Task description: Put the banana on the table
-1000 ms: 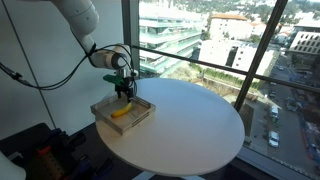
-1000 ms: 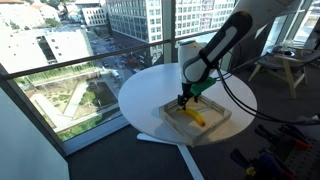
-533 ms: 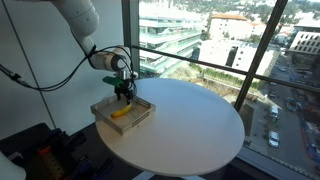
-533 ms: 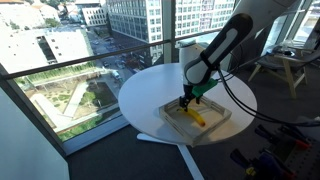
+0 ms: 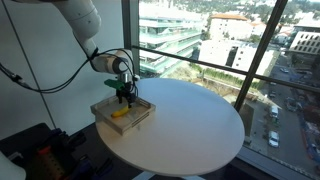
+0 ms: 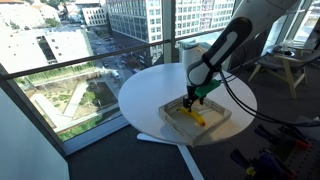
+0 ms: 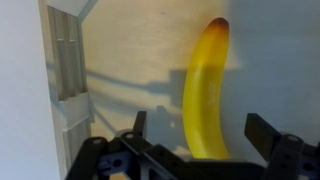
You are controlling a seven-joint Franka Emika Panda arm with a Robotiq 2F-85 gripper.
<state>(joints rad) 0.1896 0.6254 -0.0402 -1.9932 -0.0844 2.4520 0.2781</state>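
Banana (image 7: pixel 205 90): lay in tray (image 5: pixel 108 119) on tabletop (image 5: pixel 190 125). Jaws: spread wide, empty, either side of the fruit, evidently aligned for grasping.

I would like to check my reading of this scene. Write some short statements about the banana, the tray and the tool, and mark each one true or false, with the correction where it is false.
1. The banana lies inside the tray. True.
2. The tool is shut on the banana. False: it is open, with one finger on each side of the banana and not touching it.
3. The tray stands on the round white table. True.
4. The banana is green. False: it is yellow with a dark tip.
5. The tray sits in the middle of the table. False: it sits near the edge.
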